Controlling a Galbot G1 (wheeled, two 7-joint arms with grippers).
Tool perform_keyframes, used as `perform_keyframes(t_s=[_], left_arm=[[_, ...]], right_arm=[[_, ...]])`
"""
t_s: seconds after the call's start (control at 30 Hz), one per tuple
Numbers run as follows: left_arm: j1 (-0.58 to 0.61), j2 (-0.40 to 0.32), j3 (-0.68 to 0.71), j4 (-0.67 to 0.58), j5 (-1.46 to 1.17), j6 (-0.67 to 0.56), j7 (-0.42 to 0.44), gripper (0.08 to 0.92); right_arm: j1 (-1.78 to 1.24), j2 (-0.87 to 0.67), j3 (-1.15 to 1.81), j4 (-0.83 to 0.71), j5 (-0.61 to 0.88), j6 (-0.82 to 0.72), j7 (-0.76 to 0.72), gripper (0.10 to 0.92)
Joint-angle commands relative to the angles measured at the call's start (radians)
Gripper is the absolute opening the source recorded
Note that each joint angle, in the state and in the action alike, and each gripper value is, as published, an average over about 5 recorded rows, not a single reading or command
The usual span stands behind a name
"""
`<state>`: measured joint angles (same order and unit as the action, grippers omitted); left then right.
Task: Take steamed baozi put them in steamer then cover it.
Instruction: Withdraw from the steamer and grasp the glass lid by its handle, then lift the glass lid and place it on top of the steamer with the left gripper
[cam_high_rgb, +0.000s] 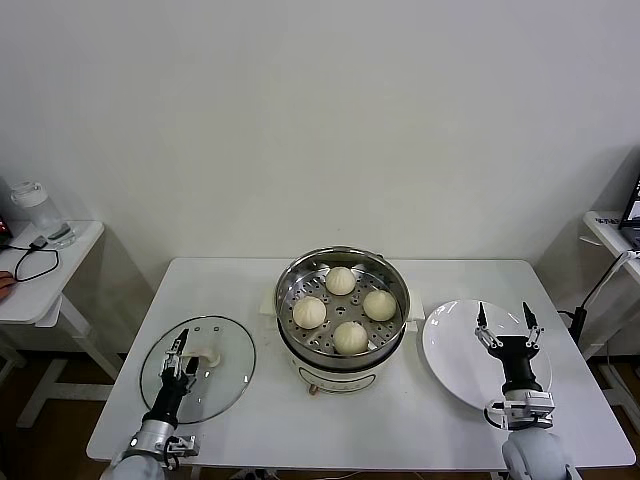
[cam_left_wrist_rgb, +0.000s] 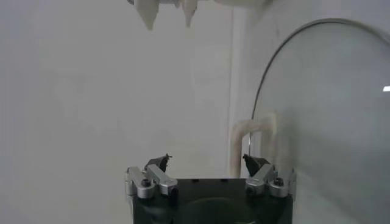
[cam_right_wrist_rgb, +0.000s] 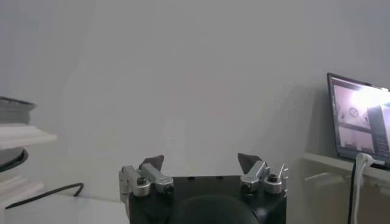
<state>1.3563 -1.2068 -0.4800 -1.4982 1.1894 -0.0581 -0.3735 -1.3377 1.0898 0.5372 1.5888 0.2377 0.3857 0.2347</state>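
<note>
Left hand (cam_high_rgb: 180, 350) low, fingers spread; right hand (cam_high_rgb: 506, 320) upright, spread.

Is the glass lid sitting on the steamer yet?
Apart. Head view shows the glass lid flat on the table, left of the steamer.

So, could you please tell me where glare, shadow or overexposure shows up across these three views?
Head view: even light, with soft shadows under the steamer and faint reflections on the glass cover. Left wrist view: washed out and low in contrast, the cover's handle pale against the wall. Right wrist view: dim and grey, and the laptop screen is blown out by glare.
</note>
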Motion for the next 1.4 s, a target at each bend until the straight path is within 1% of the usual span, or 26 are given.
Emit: perform_keyframes(t_s=[0.03, 0.33, 0.43, 0.53, 0.8, 1.03, 1.1, 1.2, 1.3, 1.4], left_arm=[[-0.034, 0.000, 0.011, 0.025, -0.001, 0.004, -0.001, 0.823], [-0.043, 0.001, 0.012, 0.041, -0.003, 0.006, 0.001, 0.823], [-0.043, 0.001, 0.012, 0.048, -0.003, 0.006, 0.005, 0.804], [-0.045, 0.000, 0.012, 0.057, -0.003, 0.006, 0.008, 0.740], [-0.061, -0.014, 0.011, 0.104, -0.002, -0.012, 0.005, 0.507], [-0.055, -0.009, 0.005, 0.085, -0.020, -0.021, 0.005, 0.308], [-0.043, -0.003, 0.002, 0.057, -0.039, -0.022, 0.010, 0.248], [-0.014, 0.013, -0.018, -0.019, -0.070, -0.015, 0.024, 0.194], [0.022, 0.034, -0.063, -0.148, -0.100, 0.007, 0.046, 0.187], [0.054, 0.058, -0.120, -0.310, -0.132, 0.047, 0.079, 0.187]], right_arm=[[-0.002, 0.003, 0.004, -0.001, -0.008, 0.003, -0.002, 0.823], [-0.005, -0.004, 0.010, 0.002, -0.011, 0.005, -0.004, 0.823], [-0.003, -0.005, 0.013, 0.003, -0.010, 0.005, -0.004, 0.823], [0.001, -0.008, 0.014, 0.004, -0.010, 0.005, -0.003, 0.823], [0.001, -0.014, 0.014, 0.012, -0.009, 0.004, -0.001, 0.823], [0.004, -0.013, 0.009, 0.016, -0.010, 0.005, -0.003, 0.823], [0.004, -0.011, 0.007, 0.016, -0.011, 0.006, -0.003, 0.823], [0.004, -0.011, 0.005, 0.017, -0.014, 0.007, -0.004, 0.823], [0.004, -0.011, 0.004, 0.018, -0.018, 0.008, -0.004, 0.823], [0.005, -0.011, 0.004, 0.018, -0.020, 0.007, -0.004, 0.823]])
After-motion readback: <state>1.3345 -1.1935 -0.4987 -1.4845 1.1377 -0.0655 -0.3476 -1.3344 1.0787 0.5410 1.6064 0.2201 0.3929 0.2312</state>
